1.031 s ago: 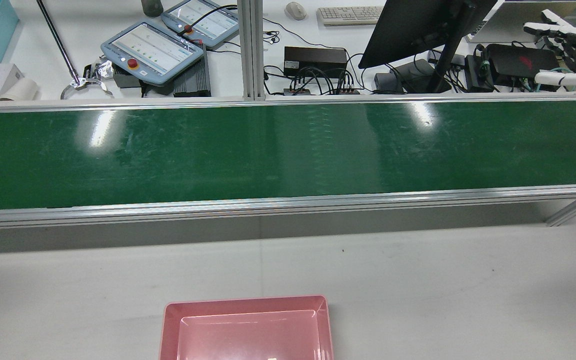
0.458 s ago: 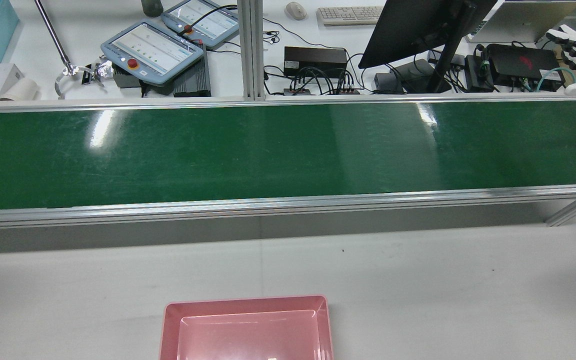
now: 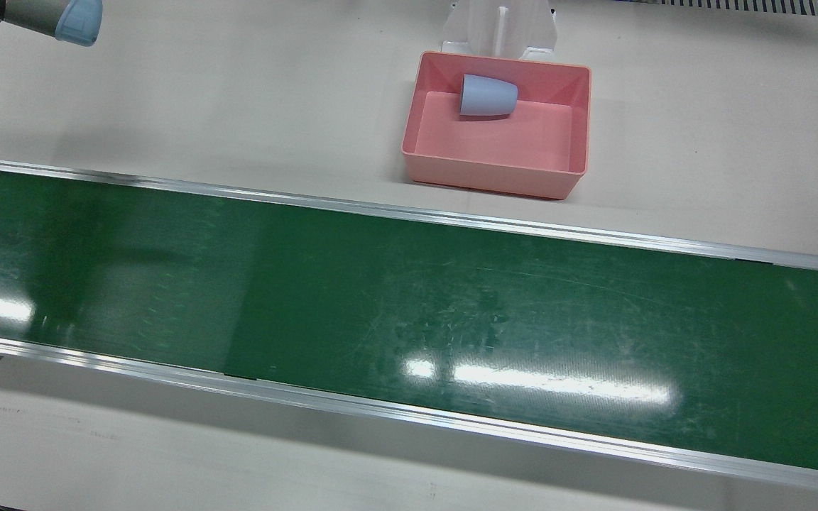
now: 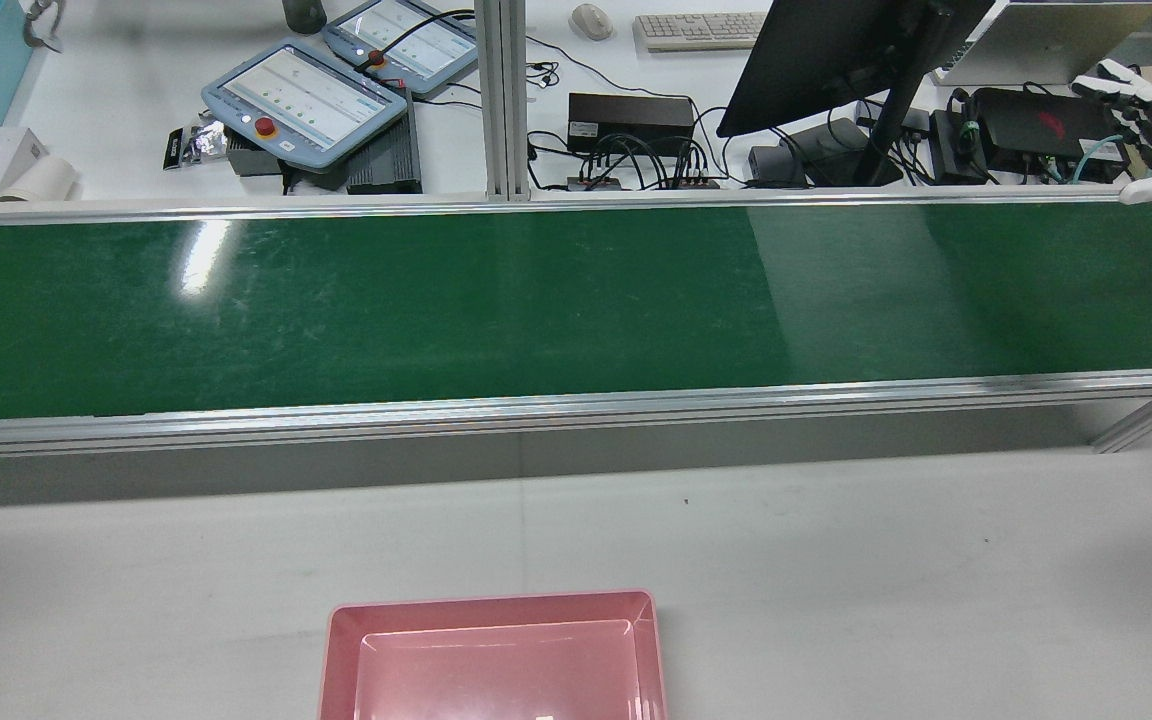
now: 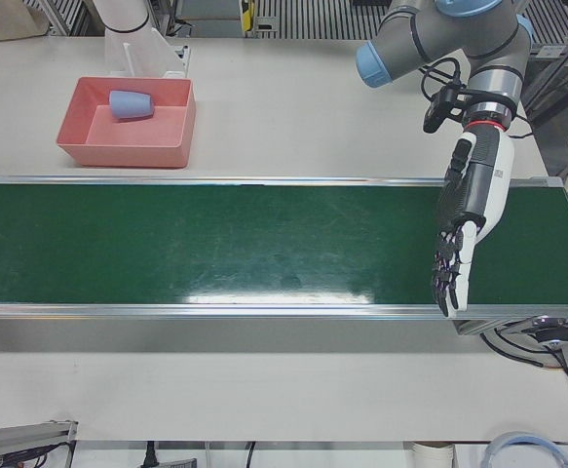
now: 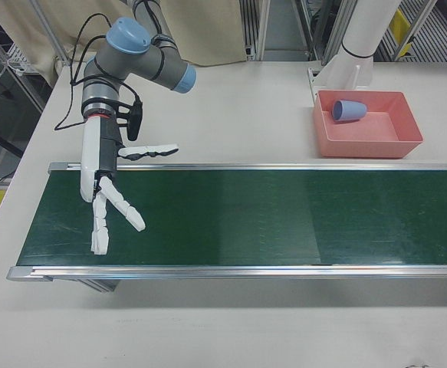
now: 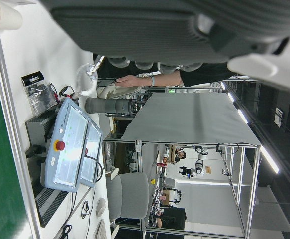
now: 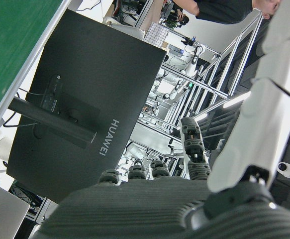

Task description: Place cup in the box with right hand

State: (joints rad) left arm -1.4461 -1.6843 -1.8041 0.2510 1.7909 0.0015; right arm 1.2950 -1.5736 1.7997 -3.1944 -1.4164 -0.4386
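Right hand view shows HUAWEI on a monitor (image 8: 80,114) beyond the wide-spread fingers (image 8: 269,99); only front views show the cup (image 3: 488,96) in the box (image 3: 572,128). The left hand (image 5: 464,224) is open, empty.

The green belt (image 3: 409,305) is left bare along its whole length, the white table (image 3: 203,92) around the pink box (image 3: 498,174) is unoccupied, and only the white pedestal (image 3: 498,28) is set just behind the box.

Right hand (image 6: 108,192) empty, fingers (image 6: 127,211) splayed, pointing level; left hand (image 5: 464,229) empty, fingers straight
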